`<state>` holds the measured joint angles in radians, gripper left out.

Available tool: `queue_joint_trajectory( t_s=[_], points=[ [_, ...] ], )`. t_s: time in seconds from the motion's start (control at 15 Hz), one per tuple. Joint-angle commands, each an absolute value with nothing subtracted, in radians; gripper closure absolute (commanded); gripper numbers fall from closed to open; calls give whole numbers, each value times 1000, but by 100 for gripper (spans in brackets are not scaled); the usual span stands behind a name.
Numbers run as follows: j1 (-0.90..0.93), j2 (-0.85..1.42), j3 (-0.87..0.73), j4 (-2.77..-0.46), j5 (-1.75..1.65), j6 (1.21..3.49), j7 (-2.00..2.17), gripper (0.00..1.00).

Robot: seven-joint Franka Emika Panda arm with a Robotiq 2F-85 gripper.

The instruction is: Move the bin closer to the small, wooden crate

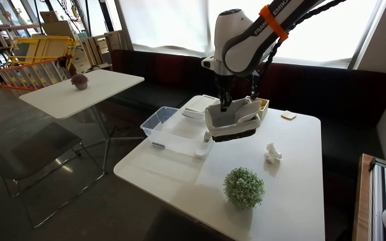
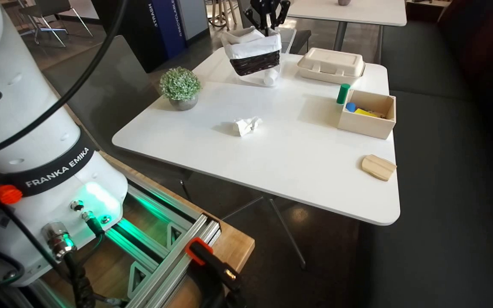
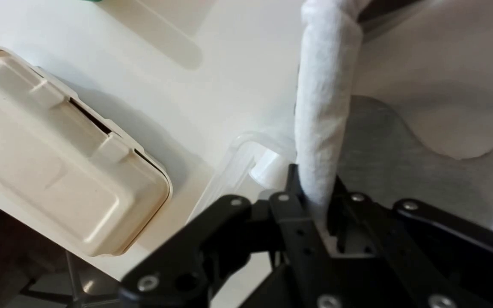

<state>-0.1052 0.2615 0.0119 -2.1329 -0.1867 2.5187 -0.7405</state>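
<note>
Matt cloth (image 2: 256, 48) lines the rough woven bin (image 2: 255, 63).

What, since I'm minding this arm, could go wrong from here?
The gripper pinches just one cloth-covered edge of the tilted bin, which might slip loose. The clear tub appears close below, so lowering here could catch it. Nearing the crate, the bin might knock the green cylinder beside it.

A potted plant (image 2: 181, 87), crumpled white paper (image 2: 247, 126) and a clamshell container (image 2: 331, 64) rested on the white table (image 2: 280, 158). A clear plastic tub (image 1: 178, 144) stood near the clamshell container.
</note>
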Motion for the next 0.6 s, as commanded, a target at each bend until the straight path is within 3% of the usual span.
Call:
queue_joint_trajectory(
  t_s=[0.0,0.07,0.13,0.53],
  points=[
    [-103,261,10,-2132,-186,2516,-741,86],
    [-103,261,10,-2132,-186,2516,-741,86],
    [-103,261,10,-2132,-186,2516,-741,96],
    [-178,181,36,-2219,-105,2623,-1127,96]
  ],
)
